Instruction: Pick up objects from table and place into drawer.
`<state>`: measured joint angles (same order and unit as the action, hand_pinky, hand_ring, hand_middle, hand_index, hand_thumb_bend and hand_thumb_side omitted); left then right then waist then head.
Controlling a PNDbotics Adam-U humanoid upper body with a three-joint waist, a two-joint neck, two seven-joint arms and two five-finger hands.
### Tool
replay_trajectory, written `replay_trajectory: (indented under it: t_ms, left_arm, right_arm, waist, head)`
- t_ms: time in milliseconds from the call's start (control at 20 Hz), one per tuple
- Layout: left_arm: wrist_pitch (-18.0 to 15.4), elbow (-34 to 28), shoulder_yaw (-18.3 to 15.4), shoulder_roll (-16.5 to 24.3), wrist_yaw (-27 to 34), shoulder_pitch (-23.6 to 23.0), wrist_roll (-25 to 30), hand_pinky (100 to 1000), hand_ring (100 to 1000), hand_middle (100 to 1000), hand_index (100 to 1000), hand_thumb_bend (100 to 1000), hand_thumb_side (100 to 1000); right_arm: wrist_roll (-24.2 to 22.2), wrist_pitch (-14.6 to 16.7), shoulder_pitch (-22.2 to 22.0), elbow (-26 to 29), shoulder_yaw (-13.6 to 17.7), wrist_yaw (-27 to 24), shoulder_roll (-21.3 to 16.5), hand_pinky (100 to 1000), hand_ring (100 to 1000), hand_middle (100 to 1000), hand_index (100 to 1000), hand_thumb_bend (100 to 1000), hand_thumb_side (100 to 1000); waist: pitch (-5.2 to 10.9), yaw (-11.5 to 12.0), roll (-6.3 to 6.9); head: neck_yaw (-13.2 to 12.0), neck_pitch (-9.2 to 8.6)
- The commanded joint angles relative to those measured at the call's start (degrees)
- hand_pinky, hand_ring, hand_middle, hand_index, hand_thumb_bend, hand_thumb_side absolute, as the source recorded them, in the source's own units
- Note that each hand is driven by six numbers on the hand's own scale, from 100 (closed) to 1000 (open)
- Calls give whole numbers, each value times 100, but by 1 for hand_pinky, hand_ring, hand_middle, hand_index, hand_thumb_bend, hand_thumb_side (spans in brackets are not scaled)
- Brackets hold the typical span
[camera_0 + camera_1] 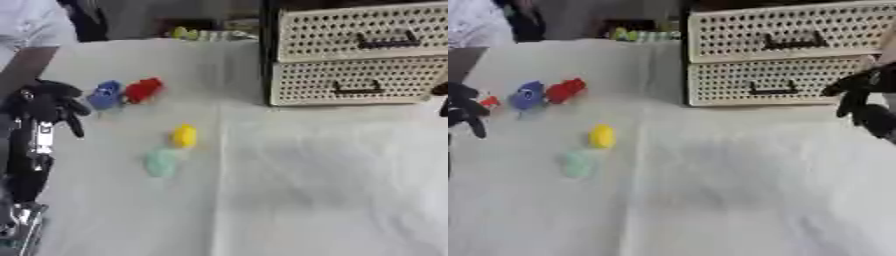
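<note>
The white-clothed table lies bare across its near half; the nearest item is a pale green object left of centre, with a yellow object just beyond it and nearly touching; further back and to the left a blue object and a red object sit side by side; a small red-orange piece shows just left of the blue one; the left hand hangs at the left edge beside the blue object, fingers curled downward, nothing in its grasp; the right hand hovers at the right edge before the lower drawer, fingers drooping and relaxed, holding nothing; the perforated cream drawer unit stands at the far right, both drawers closed; nothing lies between the objects and the unit; yellow-green clutter sits beyond the table's far edge
</note>
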<state>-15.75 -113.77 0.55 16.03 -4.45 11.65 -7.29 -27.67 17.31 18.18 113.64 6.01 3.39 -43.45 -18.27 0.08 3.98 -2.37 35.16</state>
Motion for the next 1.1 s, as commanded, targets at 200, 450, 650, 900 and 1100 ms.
replay_trajectory:
  t_ms: [200,450,650,900,1100]
  left_arm:
    - [11,-82,-10,148,38,54,22,282,495,569,661,100,703]
    - [2,-82,12,207,59,71,47,283,496,569,661,100,699]
    - [1,-82,27,248,79,85,65,283,496,569,661,100,700]
    - [3,-82,39,287,105,97,76,283,497,570,661,100,698]
    - [0,-82,49,314,117,103,87,283,497,570,662,100,697]
  right_arm:
    - [238,247,325,95,-56,43,-1261,488,528,397,792,247,940]
    - [-78,277,595,95,-303,-250,-2134,398,466,338,820,268,899]
    - [-576,251,768,95,-436,-495,-2553,336,419,308,820,269,873]
    - [-972,-33,960,95,-569,-726,-2878,217,310,191,830,331,845]
    - [-1192,-370,1168,89,-679,-910,-3001,148,241,120,838,374,834]
  waist:
    - [148,41,-94]
    - [174,75,-150]
    - [190,76,-188]
    - [212,79,-226]
    - [225,97,-252]
  head:
    - [104,-70]
    - [231,-102]
    - [379,-132]
    - [498,-200]
    - [556,-251]
